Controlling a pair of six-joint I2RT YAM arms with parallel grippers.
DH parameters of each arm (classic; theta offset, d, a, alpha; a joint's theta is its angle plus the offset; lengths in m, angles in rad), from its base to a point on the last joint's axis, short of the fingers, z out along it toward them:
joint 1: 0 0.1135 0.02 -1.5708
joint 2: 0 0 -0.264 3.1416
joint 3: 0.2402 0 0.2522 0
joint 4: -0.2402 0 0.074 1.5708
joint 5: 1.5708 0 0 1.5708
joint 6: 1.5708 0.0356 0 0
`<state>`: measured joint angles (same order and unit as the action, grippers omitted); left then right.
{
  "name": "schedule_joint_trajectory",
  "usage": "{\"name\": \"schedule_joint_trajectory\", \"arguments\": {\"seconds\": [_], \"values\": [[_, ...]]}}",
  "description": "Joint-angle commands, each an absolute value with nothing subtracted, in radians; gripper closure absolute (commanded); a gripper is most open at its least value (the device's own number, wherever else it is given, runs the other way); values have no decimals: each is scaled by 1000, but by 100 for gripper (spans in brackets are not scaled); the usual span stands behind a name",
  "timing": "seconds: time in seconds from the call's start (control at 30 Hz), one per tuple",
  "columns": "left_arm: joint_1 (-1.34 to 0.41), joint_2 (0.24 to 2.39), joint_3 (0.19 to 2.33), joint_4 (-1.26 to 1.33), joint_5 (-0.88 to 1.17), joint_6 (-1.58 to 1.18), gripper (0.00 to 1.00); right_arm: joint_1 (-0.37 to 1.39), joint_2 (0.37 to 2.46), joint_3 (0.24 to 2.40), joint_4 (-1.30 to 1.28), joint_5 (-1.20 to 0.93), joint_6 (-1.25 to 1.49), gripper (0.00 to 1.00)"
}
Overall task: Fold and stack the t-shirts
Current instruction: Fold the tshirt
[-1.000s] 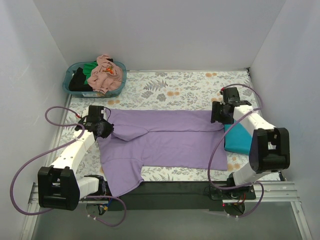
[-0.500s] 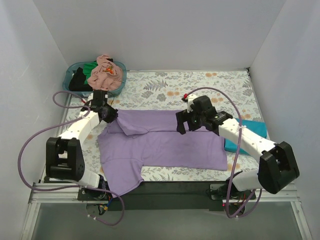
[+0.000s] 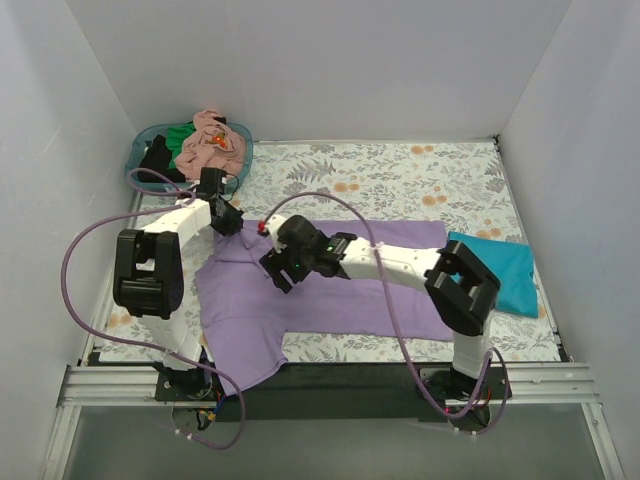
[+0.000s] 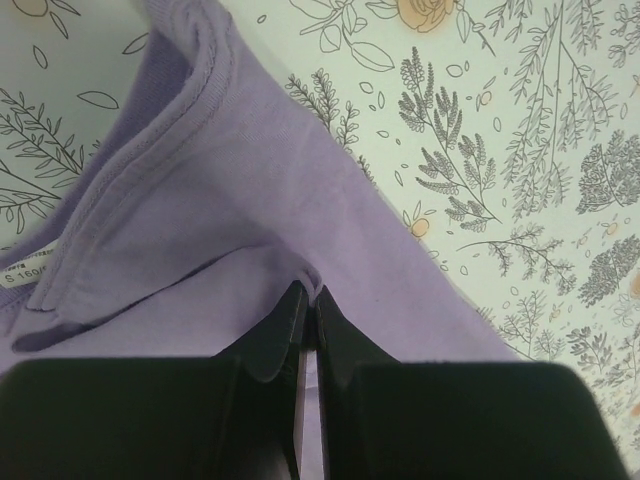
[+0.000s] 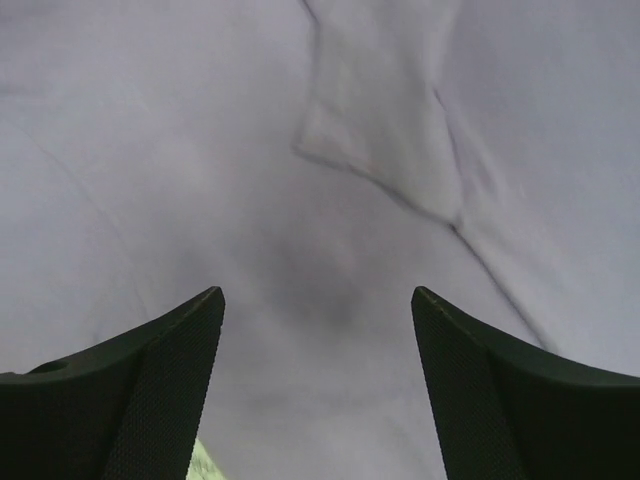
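on the worktop (image 3: pixel 400 170) the lavender t-shirt (image 3: pixel 340 300) was spread flat, long axis laid left to right with the collar leftward, and was judged light, limp and best taken at its edges, a fold by the collar being clenched in the left pincer (image 4: pixel 308 300) while the right pincer (image 5: pixel 315 295) was held released above the cloth.

- A plain lavender-purple t-shirt (image 3: pixel 340 290) is seen mid-frame in the top view.
- A teal-blue t-shirt (image 3: pixel 505 275) is seen at the right.
- In the upper left, a teal basket (image 3: pixel 133 168) is seen with a salmon-pink shirt (image 3: pixel 210 150), a green shirt (image 3: pixel 180 133) and a black shirt (image 3: pixel 155 160).
- The table cover (image 3: pixel 400 180) is printed with grey leaves and orange blossoms on white.
- The left arm (image 3: pixel 172 221) and right arm (image 3: pixel 400 262) are finished in white and black.
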<state>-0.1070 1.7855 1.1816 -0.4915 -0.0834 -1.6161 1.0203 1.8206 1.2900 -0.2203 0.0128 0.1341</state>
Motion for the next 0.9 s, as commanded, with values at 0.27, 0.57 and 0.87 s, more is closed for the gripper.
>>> {"name": "schedule_joint_trajectory", "arguments": {"seconds": [0.27,0.57,0.87], "values": [[-107,1799,1192,-495,-91,-1605,100,1068,2134,1631,-176,80,57,40],[-106,1804,1177,-488,-84,-1608,100,1068,2215,1686,-196,106,49,61],[-103,1793,1172,-488,-75,-1611,100,1068,2175,1667,-213,100,54,91]]}}
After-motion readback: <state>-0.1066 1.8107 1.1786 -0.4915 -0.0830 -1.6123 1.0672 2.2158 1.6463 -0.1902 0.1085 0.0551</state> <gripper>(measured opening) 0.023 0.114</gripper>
